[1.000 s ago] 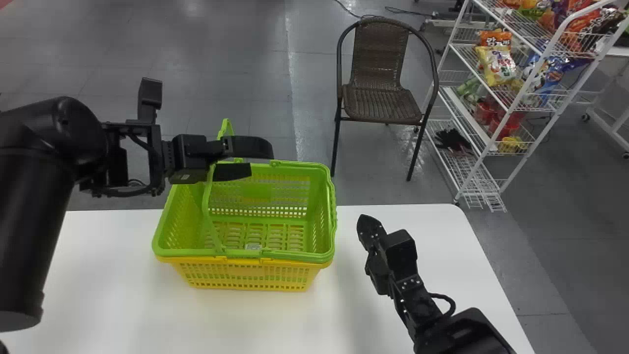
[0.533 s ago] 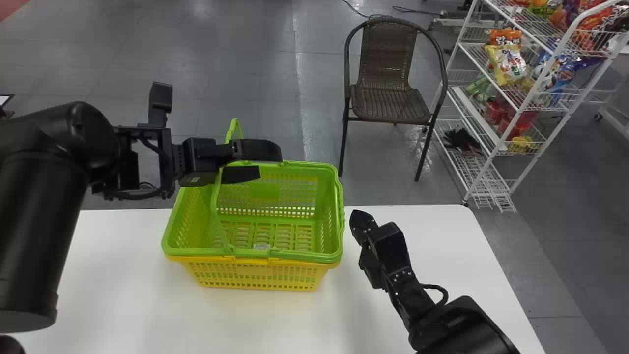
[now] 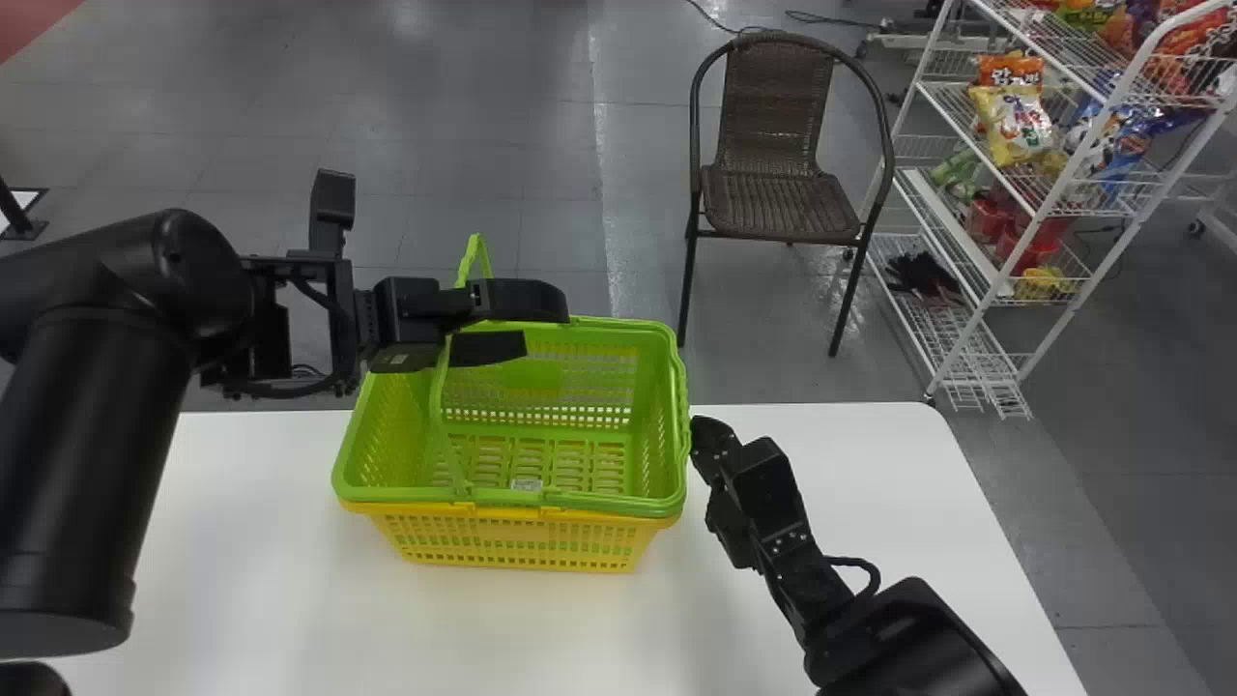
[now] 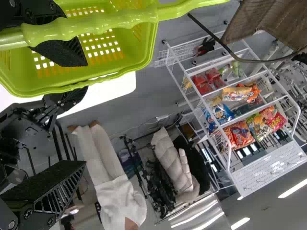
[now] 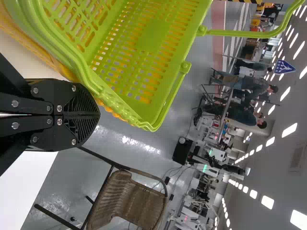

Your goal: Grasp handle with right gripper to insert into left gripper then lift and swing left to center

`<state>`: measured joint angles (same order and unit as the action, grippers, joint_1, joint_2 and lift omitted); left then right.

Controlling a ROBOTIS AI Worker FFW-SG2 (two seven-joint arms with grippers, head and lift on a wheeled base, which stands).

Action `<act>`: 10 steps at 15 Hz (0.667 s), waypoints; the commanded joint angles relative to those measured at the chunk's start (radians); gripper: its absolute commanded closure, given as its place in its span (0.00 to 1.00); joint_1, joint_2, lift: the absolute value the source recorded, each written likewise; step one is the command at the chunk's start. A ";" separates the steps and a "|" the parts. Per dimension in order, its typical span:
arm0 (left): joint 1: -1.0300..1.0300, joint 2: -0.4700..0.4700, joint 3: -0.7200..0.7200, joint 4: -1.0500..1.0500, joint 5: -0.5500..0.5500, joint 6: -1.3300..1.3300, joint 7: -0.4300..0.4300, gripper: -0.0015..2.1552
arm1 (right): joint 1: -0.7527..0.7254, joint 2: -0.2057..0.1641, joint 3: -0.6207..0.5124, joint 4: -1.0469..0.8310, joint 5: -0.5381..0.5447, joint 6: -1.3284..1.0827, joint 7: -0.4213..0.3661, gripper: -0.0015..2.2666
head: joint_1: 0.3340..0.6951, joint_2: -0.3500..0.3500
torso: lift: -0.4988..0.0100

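In the head view, my left gripper point(image 3: 545, 325) stands open over the back left of the green basket point(image 3: 580, 505). The raised handle point(image 3: 438, 396) of that basket rises beside it. In the left wrist view, that handle point(image 4: 91, 25) crosses in front of one finger of the left gripper point(image 4: 86, 112); nothing shows between the fingers. My right gripper point(image 3: 704, 428) is at the basket's right rim, where the other handle point(image 3: 682, 411) lies folded down. The right wrist view has the right gripper point(image 5: 96, 115) shut and empty, its tips close to the rim; contact is unclear.
The green basket is nested in a yellow basket point(image 3: 512, 541) on the white table point(image 3: 821, 503). A brown chair point(image 3: 773, 193) stands behind the table, and a white wire rack point(image 3: 966, 329) with snack bags is at the back right.
The head view has turned left, shifting the scene rightward. Against it, my right gripper has moved left, closer to the basket's right rim. My left gripper keeps its place relative to the basket.
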<state>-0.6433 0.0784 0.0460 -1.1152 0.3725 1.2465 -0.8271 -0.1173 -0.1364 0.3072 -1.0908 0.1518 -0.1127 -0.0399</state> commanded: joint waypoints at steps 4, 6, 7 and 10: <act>0.005 0.001 0.000 0.000 0.002 0.001 -0.003 0.04 | -0.001 0.008 0.001 -0.001 -0.008 -0.001 0.000 0.94 | 1.00 0.38 | 0.98; 0.010 0.001 0.003 -0.002 0.002 0.001 -0.004 0.04 | 0.001 0.008 0.001 -0.008 -0.017 -0.001 0.000 0.94 | 1.00 0.39 | 0.98; 0.014 0.003 0.005 -0.003 0.002 0.001 -0.006 0.04 | 0.005 0.008 0.001 -0.015 -0.023 -0.001 0.000 0.94 | 1.00 0.39 | 0.98; 0.019 0.003 0.009 -0.005 0.003 0.001 -0.006 0.04 | 0.022 0.006 -0.006 -0.055 -0.044 0.005 0.003 0.94 | 1.00 0.39 | 0.98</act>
<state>-0.6268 0.0812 0.0533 -1.1183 0.3753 1.2480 -0.8329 -0.1044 -0.1289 0.3049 -1.1239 0.1224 -0.1121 -0.0381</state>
